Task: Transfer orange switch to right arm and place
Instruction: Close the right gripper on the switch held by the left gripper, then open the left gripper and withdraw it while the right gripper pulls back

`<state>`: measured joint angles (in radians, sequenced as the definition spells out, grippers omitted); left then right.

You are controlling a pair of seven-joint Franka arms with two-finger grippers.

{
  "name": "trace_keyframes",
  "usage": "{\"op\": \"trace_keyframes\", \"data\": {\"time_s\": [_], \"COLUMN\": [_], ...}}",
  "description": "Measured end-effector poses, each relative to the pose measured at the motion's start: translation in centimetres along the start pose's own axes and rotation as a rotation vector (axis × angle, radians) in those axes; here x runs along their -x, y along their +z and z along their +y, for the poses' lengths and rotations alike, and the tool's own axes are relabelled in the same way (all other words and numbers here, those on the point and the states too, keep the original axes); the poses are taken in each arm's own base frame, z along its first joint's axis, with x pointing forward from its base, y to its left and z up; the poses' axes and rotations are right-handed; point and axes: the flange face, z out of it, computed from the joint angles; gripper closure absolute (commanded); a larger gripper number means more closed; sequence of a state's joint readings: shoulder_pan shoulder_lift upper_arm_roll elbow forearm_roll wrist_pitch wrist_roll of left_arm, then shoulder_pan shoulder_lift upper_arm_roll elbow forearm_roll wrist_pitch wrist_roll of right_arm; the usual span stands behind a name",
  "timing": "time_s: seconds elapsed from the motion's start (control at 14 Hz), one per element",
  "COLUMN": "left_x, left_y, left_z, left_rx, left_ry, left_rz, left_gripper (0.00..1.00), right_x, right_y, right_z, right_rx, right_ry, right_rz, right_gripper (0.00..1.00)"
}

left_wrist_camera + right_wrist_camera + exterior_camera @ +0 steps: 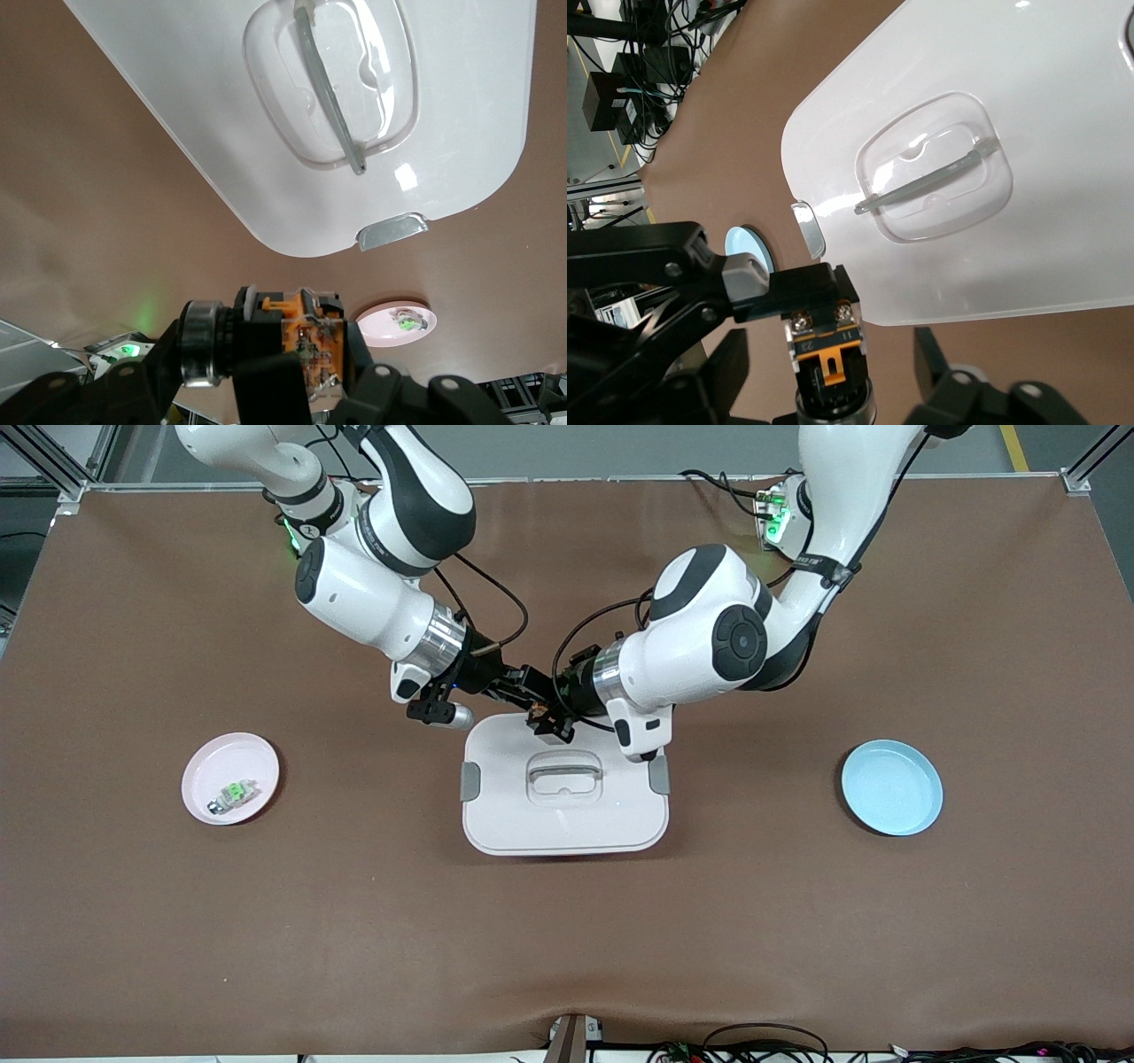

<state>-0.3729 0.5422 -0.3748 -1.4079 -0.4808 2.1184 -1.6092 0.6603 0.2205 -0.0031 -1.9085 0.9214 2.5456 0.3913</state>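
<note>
Two robot hands meet over one white lidded container (567, 815) — left hand (551, 722) clamped on the small black-and-orange switch (306, 341), right hand (523, 684) part-open around it — between two plates.

Left tool (551, 722) clamped on the switch; right tool (530, 684) fingers apart; both arms meet mid-air, tips together.

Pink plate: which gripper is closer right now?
Right. The right gripper and the left gripper meet at the orange switch above the white lid's edge; the right one hangs on the pink plate's side, the left one just past it.
</note>
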Motion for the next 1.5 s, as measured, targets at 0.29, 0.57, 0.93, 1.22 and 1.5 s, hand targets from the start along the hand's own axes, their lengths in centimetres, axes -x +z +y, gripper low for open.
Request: {"op": "trace_keyframes", "data": {"time_s": [0.29, 0.57, 0.93, 1.22, 1.5], "left_x": [-0.2, -0.2, -0.2, -0.3, -1.1], "left_y": [0.0, -0.1, -0.1, -0.4, -2.0], "left_z": [0.1, 0.1, 0.1, 0.3, 0.9], "left_rx": [0.001, 0.001, 0.002, 0.009, 0.039], "left_ry": [-0.003, -0.003, -0.003, 0.001, 0.041], "left_rz": [0.0, -0.001, -0.001, 0.005, 0.081], "left_gripper": [0.87, 0.72, 0.0, 0.0, 0.0], "right_x": [-0.1, -0.1, -0.1, -0.1, -0.2], "right_y": [-0.1, -0.1, -0.1, 0.0, 0.0], "right_z": [0.0, 0.0, -0.1, 0.0, 0.0], "right_rx": [-0.001, -0.001, -0.002, -0.001, 0.0], "right_ry": [-0.01, -0.013, -0.014, -0.012, -0.011], "right_rz": [0.001, 0.002, 0.002, 0.001, 0.001], "right_gripper": [1.0, 1.0, 1.0, 1.0, 1.0]}}
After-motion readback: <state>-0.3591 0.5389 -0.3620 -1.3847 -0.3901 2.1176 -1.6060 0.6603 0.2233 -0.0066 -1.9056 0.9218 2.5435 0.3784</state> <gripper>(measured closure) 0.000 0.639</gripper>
